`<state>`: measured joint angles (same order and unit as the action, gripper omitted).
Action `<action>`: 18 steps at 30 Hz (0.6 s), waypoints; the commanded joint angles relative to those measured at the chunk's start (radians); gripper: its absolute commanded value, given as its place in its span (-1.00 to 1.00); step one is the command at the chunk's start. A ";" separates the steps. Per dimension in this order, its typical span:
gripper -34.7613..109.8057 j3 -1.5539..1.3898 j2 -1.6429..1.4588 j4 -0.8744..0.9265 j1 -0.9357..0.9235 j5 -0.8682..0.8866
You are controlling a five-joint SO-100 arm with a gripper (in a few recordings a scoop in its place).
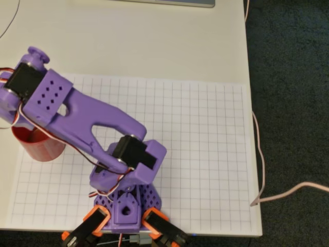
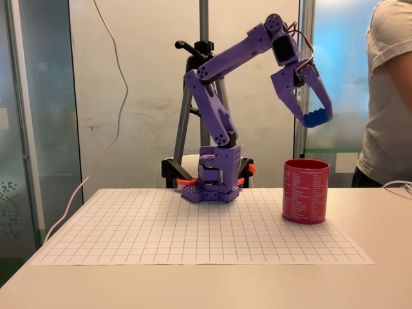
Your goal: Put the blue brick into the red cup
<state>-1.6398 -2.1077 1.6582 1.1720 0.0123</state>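
Above the red cup [image 2: 306, 191], gripper [image 2: 316, 118] clamps blue brick [image 2: 315, 119], open air between.

The red cup [image 2: 306, 191] carries rows of small pale print down its side in the fixed view, but the lettering is too fine to make out. Nothing else bears any legible text, label or number.

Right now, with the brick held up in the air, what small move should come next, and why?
Probably a short descent straight toward the red cup. In the fixed view the gripper holds the blue brick between its fingertips, high above the cup's open rim and apparently about over it. Releasing from that height risks a bounce; lowering first looks safer.
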 commanded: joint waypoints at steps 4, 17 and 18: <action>-0.52 -0.092 -0.021 -0.057 -0.029 0.017; -0.52 -0.215 -0.089 -0.083 -0.071 -0.002; -0.52 -0.213 -0.089 -0.083 -0.071 -0.003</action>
<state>-1.8623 -2.1399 1.5800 1.1014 0.0046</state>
